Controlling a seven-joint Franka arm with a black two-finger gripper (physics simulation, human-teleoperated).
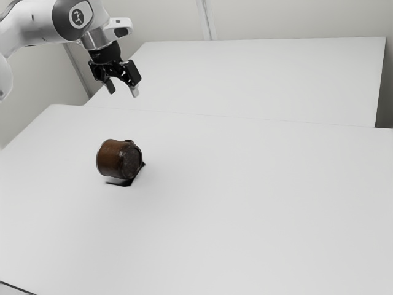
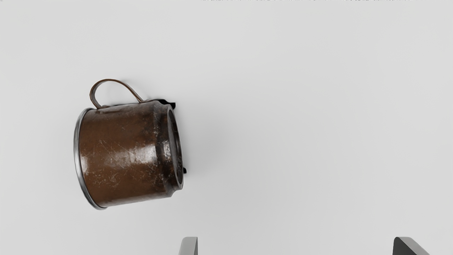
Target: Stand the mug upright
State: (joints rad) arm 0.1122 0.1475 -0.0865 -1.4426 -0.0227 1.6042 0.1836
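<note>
Hovering, gripper (image 1: 123, 92) spread wide; mug (image 1: 113, 160) on side, inside edges of table (image 1: 245, 203).

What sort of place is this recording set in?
Probably a simulated robotics lab or bare test room: a robot arm reaches over a broad white table, with plain pale walls behind.
</note>
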